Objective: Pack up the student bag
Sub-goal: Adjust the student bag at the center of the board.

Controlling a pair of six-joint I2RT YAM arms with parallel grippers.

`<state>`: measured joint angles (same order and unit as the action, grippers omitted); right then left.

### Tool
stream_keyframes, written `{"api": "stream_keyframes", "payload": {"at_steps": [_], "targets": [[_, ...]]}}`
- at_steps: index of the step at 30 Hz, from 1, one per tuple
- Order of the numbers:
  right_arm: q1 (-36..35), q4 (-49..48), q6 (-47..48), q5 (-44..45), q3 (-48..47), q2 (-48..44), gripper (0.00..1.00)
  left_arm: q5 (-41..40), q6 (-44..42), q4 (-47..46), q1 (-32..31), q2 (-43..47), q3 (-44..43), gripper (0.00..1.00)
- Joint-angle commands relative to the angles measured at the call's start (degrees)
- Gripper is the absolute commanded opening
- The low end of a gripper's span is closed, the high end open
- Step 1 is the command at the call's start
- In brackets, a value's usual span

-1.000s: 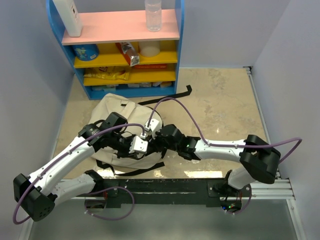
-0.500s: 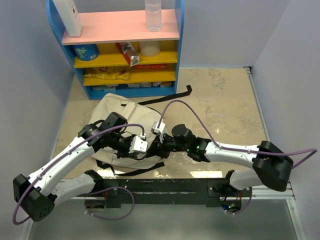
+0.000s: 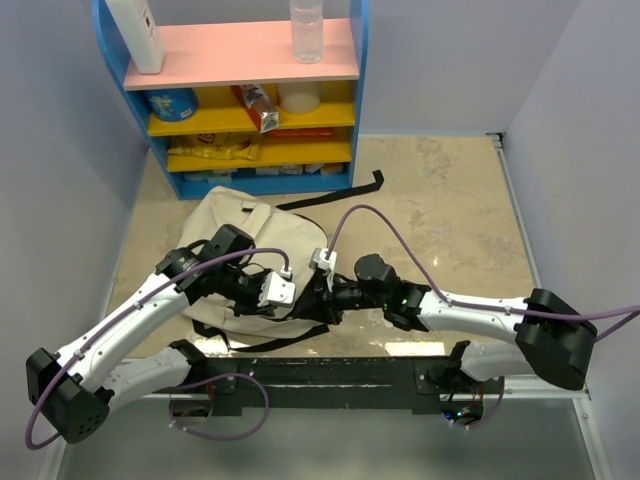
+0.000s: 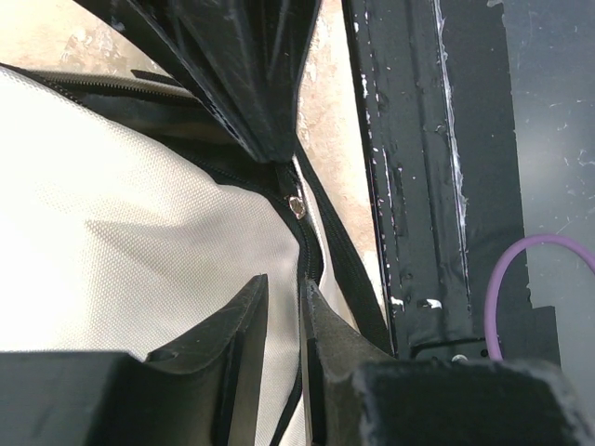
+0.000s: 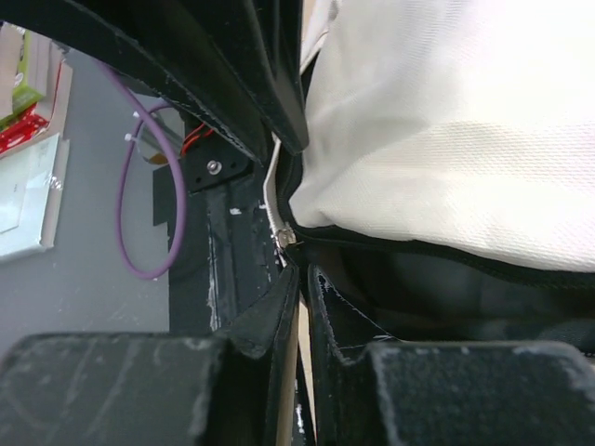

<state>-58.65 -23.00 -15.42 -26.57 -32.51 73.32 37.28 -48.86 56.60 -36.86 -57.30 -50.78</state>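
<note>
The student bag [image 3: 232, 222], beige fabric with black straps, lies flat on the table left of centre. Both grippers meet at its near right edge. My left gripper [image 3: 290, 300] is shut on the bag's fabric edge along the black zipper line [image 4: 311, 255]; its tips show in the left wrist view [image 4: 284, 283]. My right gripper [image 3: 318, 298] is shut on the small silver zipper pull [image 5: 284, 237], which also shows in the left wrist view [image 4: 297, 205]. In the right wrist view the bag [image 5: 446, 121] gapes open, showing its dark lining [image 5: 446, 297].
A blue shelf unit [image 3: 245, 100] with pink and yellow shelves stands at the back, holding a bottle [image 3: 306, 30], a white container [image 3: 135, 35] and snacks. A loose black strap [image 3: 340, 195] lies behind the bag. The black mounting rail [image 3: 330, 370] runs along the near edge.
My right arm has raised its gripper slightly, its elbow swinging right and its wrist sliding a little toward the bag's near edge. The left arm has stayed put.
</note>
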Motion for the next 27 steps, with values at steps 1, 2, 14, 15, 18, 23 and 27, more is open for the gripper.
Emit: {"api": "stream_keyframes", "payload": {"at_steps": [1, 2, 14, 15, 18, 23, 27], "targets": [[-2.4, -0.4, 0.0, 0.2, -0.9, 0.7, 0.15, 1.0, 0.9, -0.8, -0.8, 0.0, -1.6, 0.25], [-3.2, 1.0, 0.9, 2.8, -1.0, 0.7, 0.17, 1.0, 1.0, -1.0, -0.8, 0.0, -1.6, 0.25], [-12.4, 10.0, 7.3, 25.2, -4.1, -0.3, 0.33, 1.0, 1.9, -2.6, -1.5, -1.1, -1.5, 0.25], [-12.4, 10.4, 7.7, 25.7, -4.9, -0.1, 0.33, 0.8, 1.9, -2.6, -1.5, -0.9, -1.2, 0.25], [-12.4, 11.0, 8.8, 27.3, -6.0, 0.3, 0.33, 0.3, 1.9, -2.2, -1.5, -0.2, -0.9, 0.25], [-12.4, 11.3, 9.6, 27.3, -7.6, 1.7, 0.32, -0.3, 1.8, -1.7, -1.5, 1.0, -0.2, 0.25], [-13.0, 12.6, 9.2, 27.4, -8.4, 0.8, 0.13, -0.5, 1.6, -1.8, -1.5, 1.2, 0.5, 0.25]]}}
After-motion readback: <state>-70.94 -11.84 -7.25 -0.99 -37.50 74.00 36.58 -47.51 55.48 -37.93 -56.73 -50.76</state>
